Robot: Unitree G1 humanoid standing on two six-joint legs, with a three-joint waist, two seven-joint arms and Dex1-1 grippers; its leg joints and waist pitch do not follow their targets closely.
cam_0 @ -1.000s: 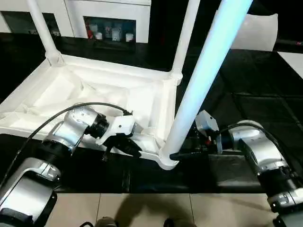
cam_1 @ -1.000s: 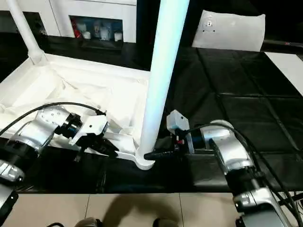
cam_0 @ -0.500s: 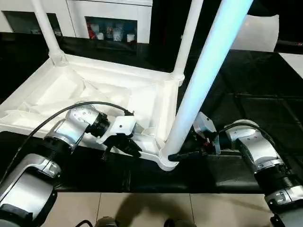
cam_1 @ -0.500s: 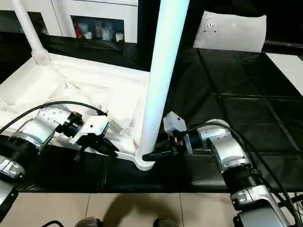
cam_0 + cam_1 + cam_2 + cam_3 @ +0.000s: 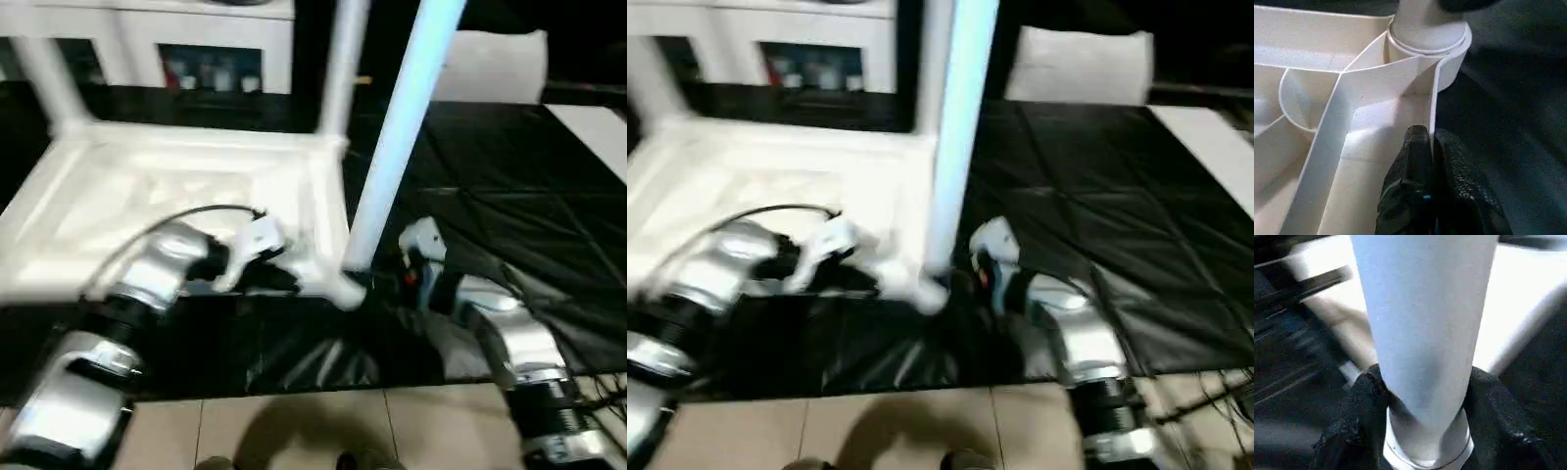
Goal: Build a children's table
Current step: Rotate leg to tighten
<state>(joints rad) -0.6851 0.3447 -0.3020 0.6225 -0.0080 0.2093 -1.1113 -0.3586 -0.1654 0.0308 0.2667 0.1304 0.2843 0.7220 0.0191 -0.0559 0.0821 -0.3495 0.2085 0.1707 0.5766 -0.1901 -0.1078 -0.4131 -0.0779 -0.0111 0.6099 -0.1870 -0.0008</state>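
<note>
You are working at the near corner socket point(image 5: 1430, 36) of the upturned tabletop point(image 5: 186, 186): your left gripper point(image 5: 1430, 142) is pinching its thin rim, your right gripper point(image 5: 1422, 396) is clasping the leg point(image 5: 1425, 318) just above that socket. Both parts are probably light, stiff, slick plastic, so grip low, near the socket.

Tabletop point(image 5: 176, 186): lies underside up on your left.
Near leg point(image 5: 397, 137): stands in the tabletop's near right corner socket point(image 5: 1430, 36).
Far legs: one point(image 5: 338, 69) at the far right corner, one point(image 5: 44, 78) at the far left.
Left gripper point(image 5: 1431, 147): on the near rim, left of that socket.
Right gripper point(image 5: 1422, 396): around the near leg's base.
Cabinet point(image 5: 196, 49): behind the tabletop.
</note>
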